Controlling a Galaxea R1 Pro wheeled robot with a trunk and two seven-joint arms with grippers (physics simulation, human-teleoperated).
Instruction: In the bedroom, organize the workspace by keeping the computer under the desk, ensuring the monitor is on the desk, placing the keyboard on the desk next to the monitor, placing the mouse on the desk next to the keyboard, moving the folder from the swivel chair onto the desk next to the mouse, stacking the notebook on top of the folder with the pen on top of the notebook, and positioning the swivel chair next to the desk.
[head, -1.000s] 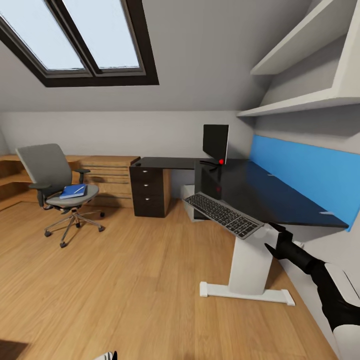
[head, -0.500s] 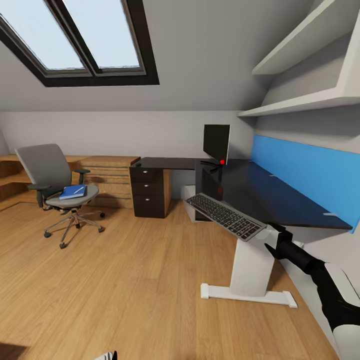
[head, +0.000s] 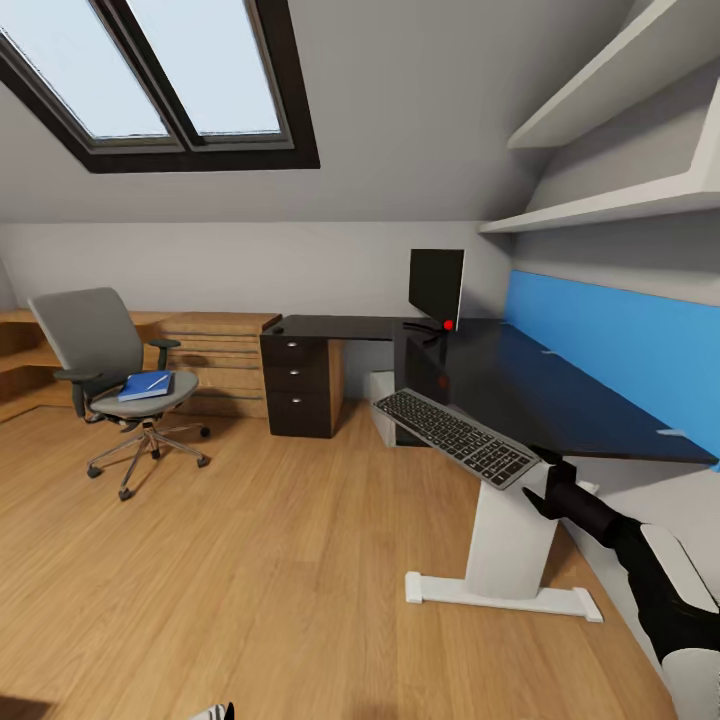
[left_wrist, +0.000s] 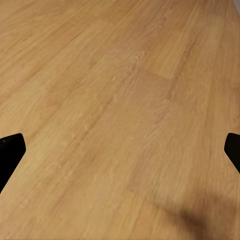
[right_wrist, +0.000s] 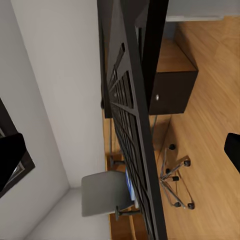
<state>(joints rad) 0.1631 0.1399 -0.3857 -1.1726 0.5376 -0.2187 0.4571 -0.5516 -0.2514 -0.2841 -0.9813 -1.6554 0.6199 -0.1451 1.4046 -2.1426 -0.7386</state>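
Far left of the right end effector (head: 548, 490), across the wood floor (head: 250, 560), the chair (head: 100, 360) carries the folder (head: 146, 384) on its seat. Nearer, the drawer unit (head: 300, 385) stands under the tabletop (head: 530, 385), with the monitor (head: 436, 285) beyond. The right end effector has its open fingers around the keyboard's near end — tilted, just beside the tabletop edge. The left end effector (left_wrist: 120, 150) hangs over floor, fingers spread wide.
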